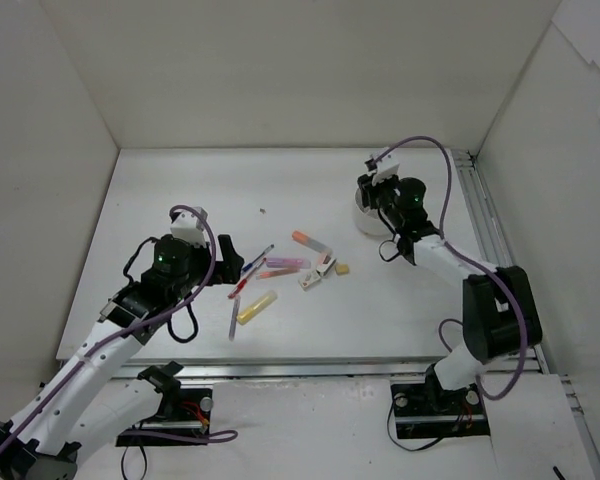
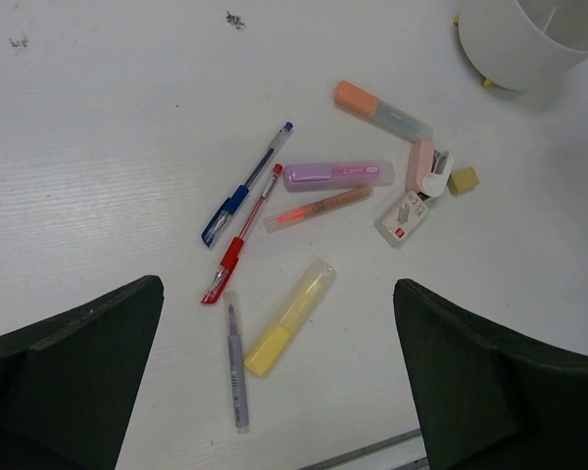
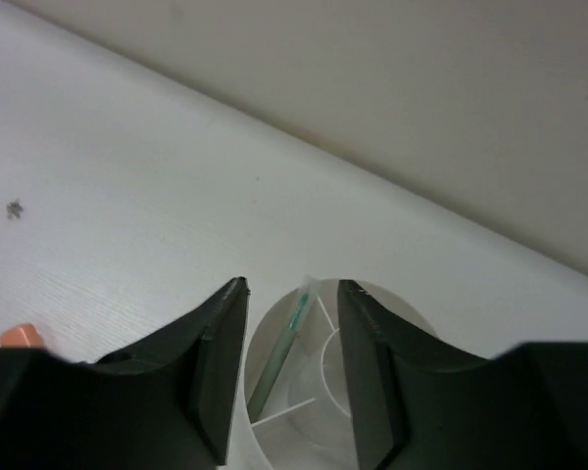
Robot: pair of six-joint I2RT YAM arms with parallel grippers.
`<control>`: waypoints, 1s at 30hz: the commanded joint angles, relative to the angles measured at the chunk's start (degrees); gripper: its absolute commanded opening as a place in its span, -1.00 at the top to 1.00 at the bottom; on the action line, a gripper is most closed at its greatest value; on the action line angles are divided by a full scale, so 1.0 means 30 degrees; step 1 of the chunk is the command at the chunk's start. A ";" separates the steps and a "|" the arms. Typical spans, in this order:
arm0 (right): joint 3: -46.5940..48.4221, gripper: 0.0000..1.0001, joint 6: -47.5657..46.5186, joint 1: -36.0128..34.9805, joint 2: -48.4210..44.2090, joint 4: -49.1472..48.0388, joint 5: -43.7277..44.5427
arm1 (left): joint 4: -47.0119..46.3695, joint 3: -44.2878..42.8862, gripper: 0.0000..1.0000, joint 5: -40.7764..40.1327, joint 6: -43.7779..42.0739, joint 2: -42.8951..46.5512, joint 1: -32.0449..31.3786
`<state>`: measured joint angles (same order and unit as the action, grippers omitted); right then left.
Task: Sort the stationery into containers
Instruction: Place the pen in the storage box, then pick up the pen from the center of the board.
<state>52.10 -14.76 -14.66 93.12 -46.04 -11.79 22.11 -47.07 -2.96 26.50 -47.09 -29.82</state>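
The left gripper (image 2: 277,289) hangs wide open and empty over the loose stationery on the table (image 2: 98,127) — yellow marker (image 2: 289,318) and grey pen (image 2: 235,362) nearest, then red pen (image 2: 240,250), blue pen (image 2: 245,191), pink marker (image 2: 335,175) and orange marker (image 2: 382,111), with a white eraser (image 2: 404,217) and tan eraser (image 2: 463,180) alongside. Farther back on the right, the right gripper (image 3: 292,286) sits unclenched above the dish (image 2: 514,49) — a green pen (image 3: 284,343) leans in one compartment below the gap.

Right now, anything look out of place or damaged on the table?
Nothing damaged or spilled. One oddity: small dark specks on the table beyond the scattered stationery, likely debris, too small to identify. A green pen leans tilted inside the dish.
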 commanded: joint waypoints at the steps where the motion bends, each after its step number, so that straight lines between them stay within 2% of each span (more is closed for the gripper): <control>1: -0.0108 0.23 0.0263 -0.0358 -0.3233 -0.1850 -0.0405 | -0.0486 -0.0746 -0.99 0.0225 0.0336 0.0696 0.0156; 2: -0.0254 -0.01 0.0379 -0.0417 -0.3847 -0.1792 -0.0608 | -0.0427 -0.0717 -0.99 0.0225 0.0336 0.0842 0.0156; 3: -0.0430 -0.78 0.0612 -0.0679 -0.4868 -0.1617 -0.0958 | -0.0368 -0.0717 -0.99 0.0138 0.0336 0.1075 0.0156; 4: -0.0403 -0.95 0.0789 -0.0768 -0.5400 -0.0949 -0.2470 | -0.0193 -0.0746 -1.00 0.0080 0.0336 0.1165 0.0156; 6: -0.0373 -0.96 0.2769 -0.0683 -0.6454 -0.0271 -0.4526 | -0.0046 -0.0775 -0.99 0.0050 0.0336 0.1428 0.0156; 7: -0.0373 -0.96 0.3450 -0.0565 -0.6663 -0.0123 -0.6537 | 0.0071 -0.0717 -0.99 -0.0008 0.0336 0.1545 0.0156; 10: -0.0403 -0.96 0.4831 -0.0039 -0.6200 -0.0151 -1.0584 | 0.0130 -0.0571 -0.99 -0.0358 0.0511 0.2073 0.0156; 11: 0.0149 -0.96 0.7502 0.0079 -0.5443 -0.0035 -1.0658 | 0.0160 -0.0570 -0.99 -0.0476 0.0715 0.2393 0.0156; 13: 0.0476 -0.96 0.8813 0.0198 -0.4677 0.0377 -1.2637 | 0.0044 -0.0454 -0.99 -0.0652 0.0688 0.2717 0.0156; 14: 0.0273 -0.96 0.9369 -0.0238 -0.4296 0.0348 -1.2622 | 0.0043 -0.0395 -0.99 -0.0682 0.0572 0.2892 0.0156; 15: -0.0048 -0.96 0.9055 -0.0590 -0.4263 0.0405 -1.2506 | 0.0043 -0.0336 -0.99 -0.0741 0.0541 0.2952 0.0156; 17: -0.0867 -0.96 0.7250 -0.2660 -0.4874 0.1162 -0.9531 | 0.0450 -0.0423 -0.99 -0.1618 0.0890 0.2662 0.0156; 18: -0.0668 -0.96 0.5931 -0.3428 -0.5052 0.4155 -0.8328 | 0.0743 -0.0511 -0.99 -0.1794 0.1183 0.2457 0.0156; 19: -0.0231 -0.96 0.5106 -0.4247 -0.5112 0.6070 -0.4951 | 0.1239 -0.0628 -0.99 -0.2260 0.1389 0.2252 0.0156; 20: 0.0266 -0.96 0.3850 -0.5793 -0.4939 0.7597 -0.2945 | 0.1505 -0.0629 -1.00 -0.2381 0.1623 0.2076 0.0156; 21: 0.1402 -0.96 0.3229 -0.6301 -0.4734 1.0513 -0.1852 | 0.1798 -0.0658 -0.99 -0.2498 0.1886 0.1697 0.0156; 22: 0.1762 -0.96 0.3019 -0.6770 -0.4471 1.1470 -0.0333 | 0.1916 -0.0513 -0.99 -0.2644 0.2121 0.1548 0.0156; 25: 0.1767 -0.96 0.2842 -0.7799 -0.3825 1.2038 -0.0170 | 0.2181 0.0102 -0.99 -0.2822 0.2825 0.1429 0.0156; 30: 0.2026 -0.96 -0.0025 -1.0258 -0.2070 1.2470 -0.0668 | 0.2851 0.1186 -1.00 -0.3113 0.3616 0.2541 0.0156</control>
<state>54.98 -8.23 -42.33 83.88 -11.53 -16.38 29.30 -43.31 -10.09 34.41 -41.50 -29.82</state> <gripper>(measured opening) 0.979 0.996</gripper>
